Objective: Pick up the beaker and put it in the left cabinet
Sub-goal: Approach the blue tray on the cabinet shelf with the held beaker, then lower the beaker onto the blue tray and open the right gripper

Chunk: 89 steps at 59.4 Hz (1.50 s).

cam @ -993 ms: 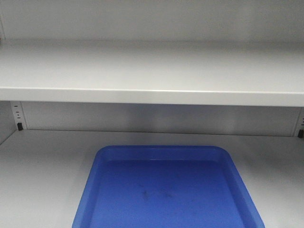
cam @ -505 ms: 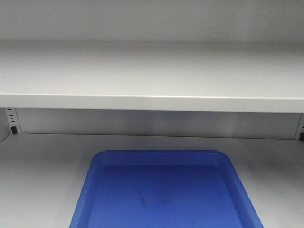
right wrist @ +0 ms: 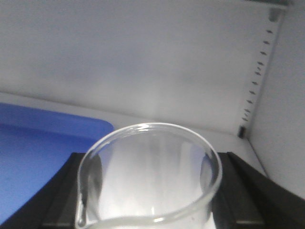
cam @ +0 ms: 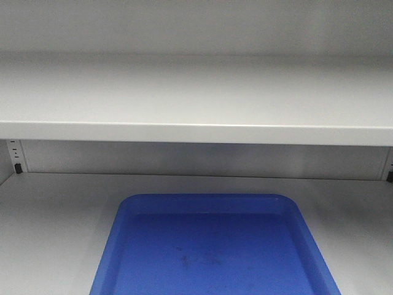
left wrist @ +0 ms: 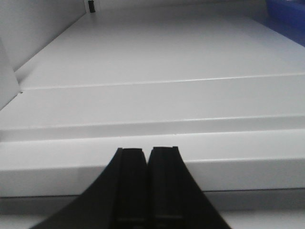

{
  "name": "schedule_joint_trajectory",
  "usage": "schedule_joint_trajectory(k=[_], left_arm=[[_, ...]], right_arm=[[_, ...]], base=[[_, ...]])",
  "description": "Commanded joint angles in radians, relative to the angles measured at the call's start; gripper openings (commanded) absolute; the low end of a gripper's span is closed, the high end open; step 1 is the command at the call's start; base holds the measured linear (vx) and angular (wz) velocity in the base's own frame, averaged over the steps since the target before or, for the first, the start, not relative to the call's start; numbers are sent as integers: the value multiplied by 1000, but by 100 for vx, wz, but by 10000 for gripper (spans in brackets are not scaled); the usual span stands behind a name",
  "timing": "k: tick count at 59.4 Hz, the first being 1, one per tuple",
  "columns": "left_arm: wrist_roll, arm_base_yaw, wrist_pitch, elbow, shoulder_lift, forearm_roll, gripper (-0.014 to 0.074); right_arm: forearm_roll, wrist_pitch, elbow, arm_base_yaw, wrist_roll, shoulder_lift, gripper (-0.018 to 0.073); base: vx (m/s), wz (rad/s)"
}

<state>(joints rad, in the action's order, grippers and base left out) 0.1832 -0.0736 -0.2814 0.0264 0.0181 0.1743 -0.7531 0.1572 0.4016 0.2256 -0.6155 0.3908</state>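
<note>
— How are the fingers (right wrist: 59,195) of the right gripper (right wrist: 151,205) set?

— They are closed on the beaker (right wrist: 150,162). A black finger is seen on each side of the glass, so the clear wall is clamped across its width. The beaker is held upright, rim up, with the pour spout at the lower left of the wrist view. This is judged to be so that it can be set down flat without tipping.

— And where is it placed, measured from the blue tray (right wrist: 33,143)?

— Just right of the tray's far right corner, inside the cabinet (right wrist: 143,62). The slotted rail (right wrist: 255,81) of the back corner is seen beyond it. Whether the base is resting on the cabinet floor cannot be told, since it is cut off by the frame.

— Is the left gripper (left wrist: 147,155) used at all?

— Nothing is held by it; its fingers are pressed together. It is parked low at the cabinet's front lip, well left of the tray, probably to be kept out of the way.

— What is left to be done?

— The shelf (cam: 196,132) is seen above the tray's far edge, and the beaker is carried beneath that level. Only lowering and release are judged to be needed.
</note>
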Motion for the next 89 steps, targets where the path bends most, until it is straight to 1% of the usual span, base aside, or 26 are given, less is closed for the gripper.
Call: schedule_joint_trajectory(k=[1, 9, 12, 13, 14, 24, 28, 40, 49, 56, 62, 68, 69, 81, 82, 83, 87, 89], left_arm=[[4, 0, 82, -11, 9, 0, 4], [4, 0, 82, -11, 9, 0, 4], [4, 0, 82, -11, 9, 0, 4], [4, 0, 82, -11, 9, 0, 4], [4, 0, 82, -11, 9, 0, 4], [4, 0, 82, -11, 9, 0, 4], [4, 0, 82, -11, 9, 0, 4], [4, 0, 82, -11, 9, 0, 4], [4, 0, 82, -11, 9, 0, 4], [4, 0, 82, -11, 9, 0, 4], [4, 0, 82, -11, 9, 0, 4], [4, 0, 82, -11, 9, 0, 4], [4, 0, 82, -11, 9, 0, 4], [4, 0, 82, -11, 9, 0, 4], [4, 0, 82, -11, 9, 0, 4], [4, 0, 82, -11, 9, 0, 4], [4, 0, 82, -11, 9, 0, 4], [4, 0, 82, -11, 9, 0, 4]], right_arm=[[-20, -210, 31, -7, 4, 71, -4], [-20, -448, 31, -7, 4, 233, -3], [-20, -567, 32, -7, 4, 327, -3], [-20, -581, 34, -7, 4, 339, -3], [-20, -635, 37, -7, 4, 388, -3], [-19, -857, 135, -7, 4, 667, -3], [-20, -918, 194, -7, 4, 783, -3], [-29, -1017, 354, -7, -1, 1055, -3], [-35, -1047, 405, -7, 1, 1147, 6], [-36, -1044, 406, -7, 5, 1173, 48], [-45, -1040, 404, -7, 5, 1183, 116], [-46, -1038, 404, -7, 2, 1184, 239], [-46, -1038, 404, -7, 2, 1184, 249], [-46, -1004, 404, -7, -39, 1184, 580], [-46, -997, 404, -7, -42, 1184, 589], [-46, -991, 404, -7, -46, 1184, 619], [-50, -955, 404, -7, -52, 1184, 694], [-52, -942, 404, -7, -52, 1184, 718]], base=[[0, 0], [0, 0], [0, 0], [0, 0], [0, 0], [0, 0], [0, 0], [0, 0], [0, 0], [0, 0], [0, 0], [0, 0], [0, 0], [0, 0], [0, 0], [0, 0], [0, 0], [0, 0]])
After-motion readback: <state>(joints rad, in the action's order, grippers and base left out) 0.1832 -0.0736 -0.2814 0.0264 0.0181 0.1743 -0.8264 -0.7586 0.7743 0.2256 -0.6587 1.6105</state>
